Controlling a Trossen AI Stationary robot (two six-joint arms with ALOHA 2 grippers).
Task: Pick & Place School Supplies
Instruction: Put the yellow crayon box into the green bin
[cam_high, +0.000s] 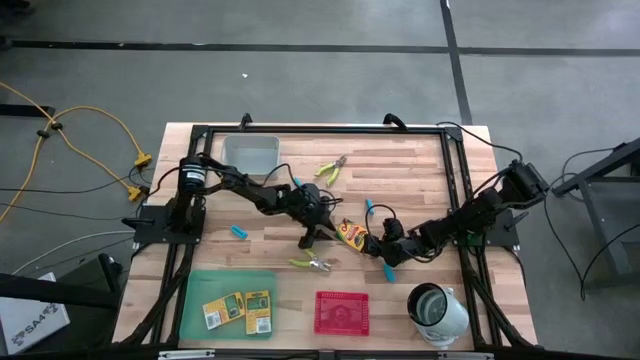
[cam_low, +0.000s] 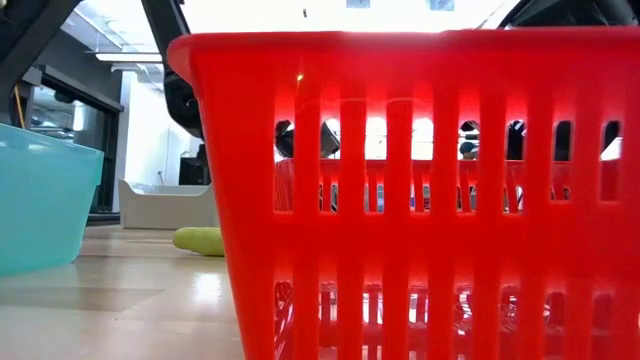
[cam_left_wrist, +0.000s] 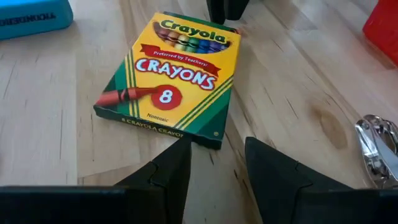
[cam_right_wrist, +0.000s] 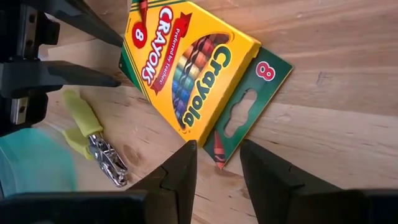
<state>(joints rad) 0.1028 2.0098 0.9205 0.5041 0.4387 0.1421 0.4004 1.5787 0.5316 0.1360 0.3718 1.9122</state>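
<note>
Layout of the table, seen from above

You find one crayon box (cam_high: 350, 235) at frame centre, between both grippers; a plier tool (cam_high: 314, 264) lies just below-left, two more boxes (cam_high: 238, 309) in the lower-left tray (cam_high: 196, 282).

Left gripper (cam_high: 318, 232) and right gripper (cam_high: 372, 243) face each other, fingers parted.

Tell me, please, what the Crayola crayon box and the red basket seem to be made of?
The Crayola crayon box looks like printed cardboard with a slight sheen: flat folded faces and a die-cut hang tab. The red basket looks like moulded glossy plastic, somewhat translucent: light glows through its slotted wall.
</note>
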